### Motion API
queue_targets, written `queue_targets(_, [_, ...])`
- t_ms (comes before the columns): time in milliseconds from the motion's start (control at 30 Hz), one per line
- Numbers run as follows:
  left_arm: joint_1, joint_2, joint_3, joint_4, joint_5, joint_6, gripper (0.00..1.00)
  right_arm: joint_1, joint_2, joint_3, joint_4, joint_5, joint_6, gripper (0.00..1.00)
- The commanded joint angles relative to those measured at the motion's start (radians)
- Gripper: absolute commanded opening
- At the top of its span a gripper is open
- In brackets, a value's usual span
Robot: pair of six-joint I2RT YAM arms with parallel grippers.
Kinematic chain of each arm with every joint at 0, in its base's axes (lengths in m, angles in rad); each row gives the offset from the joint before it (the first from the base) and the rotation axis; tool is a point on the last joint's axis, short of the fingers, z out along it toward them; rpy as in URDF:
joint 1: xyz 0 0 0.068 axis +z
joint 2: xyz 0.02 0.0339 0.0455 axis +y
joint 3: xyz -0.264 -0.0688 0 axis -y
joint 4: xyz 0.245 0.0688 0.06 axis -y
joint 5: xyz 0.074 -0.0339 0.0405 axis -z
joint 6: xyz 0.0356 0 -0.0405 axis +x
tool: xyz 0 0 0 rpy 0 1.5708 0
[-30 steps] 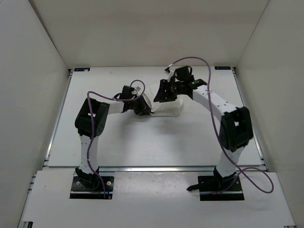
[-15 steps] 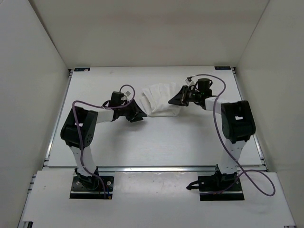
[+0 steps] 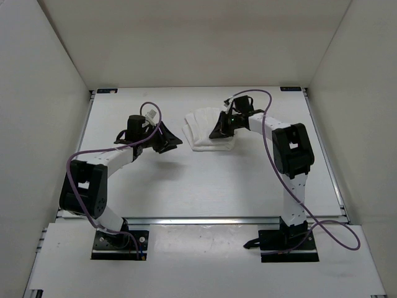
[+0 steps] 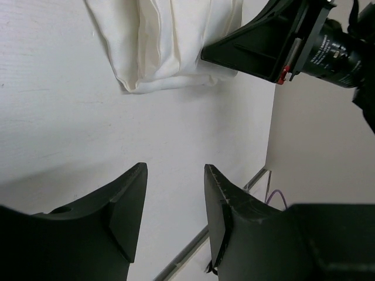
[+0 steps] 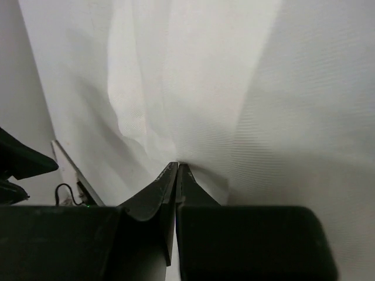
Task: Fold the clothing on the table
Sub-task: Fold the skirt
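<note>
We see the right gripper (image 5: 176, 167) with its two fingers pressed flat together, no gap between them; their tips touch the clothing (image 5: 234, 88), and we cannot tell whether a fold of it is caught between them; from above, this gripper (image 3: 218, 130) lies over the right part of the clothing (image 3: 198, 133), pointing left across it.

The left gripper (image 4: 174, 170) stands open, a clear gap between its fingers; it holds nothing and touches nothing; bare table (image 4: 58, 117) shows through the gap, and the clothing (image 4: 164, 41) lies ahead of the tips, apart from them; from above, the left gripper (image 3: 170, 141) sits just left of the clothing, near its lower left corner but clear of it.

The clothing is a bunched white bundle with several soft folds fanning toward its far edge; it rests on the table (image 3: 217, 180), toward the far side of it, between the two grippers.
</note>
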Motion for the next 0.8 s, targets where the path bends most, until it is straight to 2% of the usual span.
queue_targets(0, [0.014, -0.054, 0.001, -0.046, 0.039, 0.054, 0.54, 0.024, -0.047, 0.065, -0.191, 0.098, -0.126, 0.0])
queue_targets(33, [0.009, -0.058, -0.008, -0.071, 0.039, 0.069, 0.56, 0.027, -0.076, 0.068, -0.208, 0.109, -0.14, 0.0])
queue_targets(100, [0.009, -0.077, -0.016, -0.1, 0.079, 0.106, 0.69, 0.037, -0.225, 0.044, -0.214, 0.155, -0.16, 0.01])
queue_targets(167, [0.009, -0.112, -0.032, -0.143, 0.07, 0.146, 0.99, 0.037, -0.354, -0.054, -0.167, 0.203, -0.174, 0.06])
queue_targets(300, [-0.003, -0.178, -0.029, -0.259, 0.018, 0.242, 0.99, -0.012, -0.549, -0.191, -0.133, 0.247, -0.209, 0.11])
queue_targets(433, [-0.023, -0.228, -0.013, -0.339, -0.029, 0.308, 0.99, -0.042, -0.633, -0.272, -0.132, 0.281, -0.272, 0.22])
queue_targets(467, [-0.03, -0.253, -0.016, -0.37, -0.081, 0.33, 0.99, -0.031, -0.643, -0.288, -0.121, 0.296, -0.292, 0.24])
queue_targets(567, [-0.035, -0.319, -0.035, -0.405, -0.152, 0.383, 0.99, 0.049, -0.666, -0.28, -0.124, 0.484, -0.356, 0.08])
queue_targets(633, [-0.015, -0.349, -0.045, -0.431, -0.165, 0.405, 0.99, 0.107, -0.66, -0.265, -0.119, 0.578, -0.399, 0.12])
queue_targets(700, [-0.003, -0.374, -0.054, -0.454, -0.177, 0.432, 0.99, 0.136, -0.632, -0.256, -0.089, 0.623, -0.436, 0.39])
queue_targets(767, [0.0, -0.39, -0.037, -0.523, -0.214, 0.46, 0.99, 0.126, -0.562, -0.215, -0.098, 0.622, -0.439, 0.4])
